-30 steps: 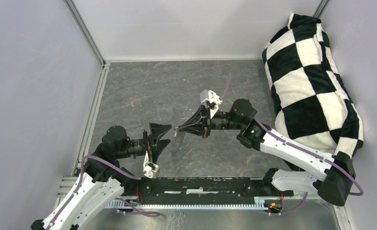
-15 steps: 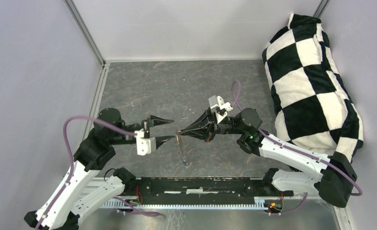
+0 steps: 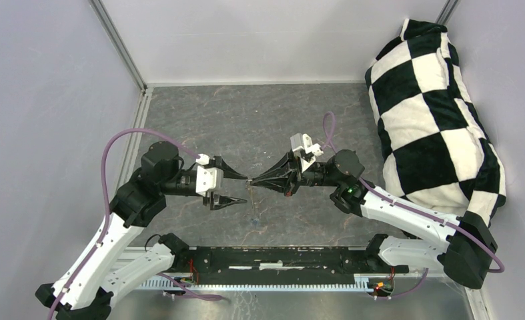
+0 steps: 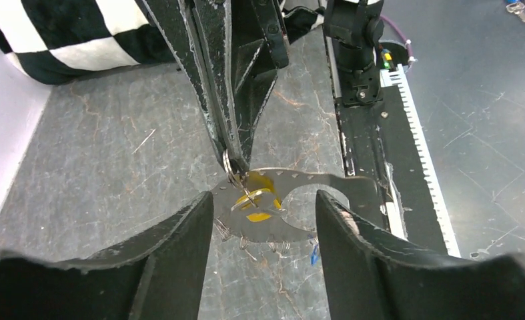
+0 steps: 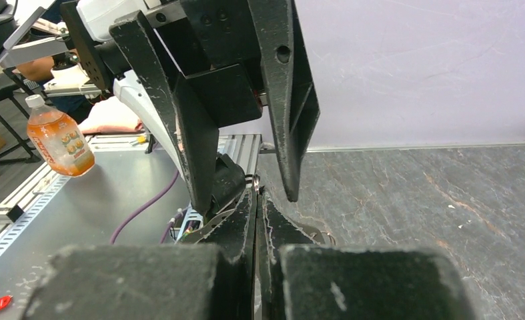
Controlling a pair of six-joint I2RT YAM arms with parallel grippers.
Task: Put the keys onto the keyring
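My right gripper [image 3: 249, 181] is shut on the top of the keyring [image 4: 283, 230] and holds it above the table; its pinched tips also show in the right wrist view [image 5: 256, 192]. In the left wrist view the keyring hangs below those tips as a flat grey-silver curved band. The brass key [image 4: 263, 200] with the yellow head lies against the band. The blue key [image 4: 313, 252] shows as a sliver under the band's lower edge. My left gripper [image 3: 238, 188] is open, with one finger on each side of the hanging band [image 4: 263, 203], touching nothing.
A black-and-white checkered cushion [image 3: 433, 113] fills the right side of the table. White walls close off the left and far sides. The black base rail [image 3: 279, 257] runs along the near edge. An orange bottle [image 5: 59, 143] stands outside the cell.
My left arm has risen and swung its open gripper in, so it now faces the right gripper's tips. The right gripper shifted slightly right and stays shut on the keyring.
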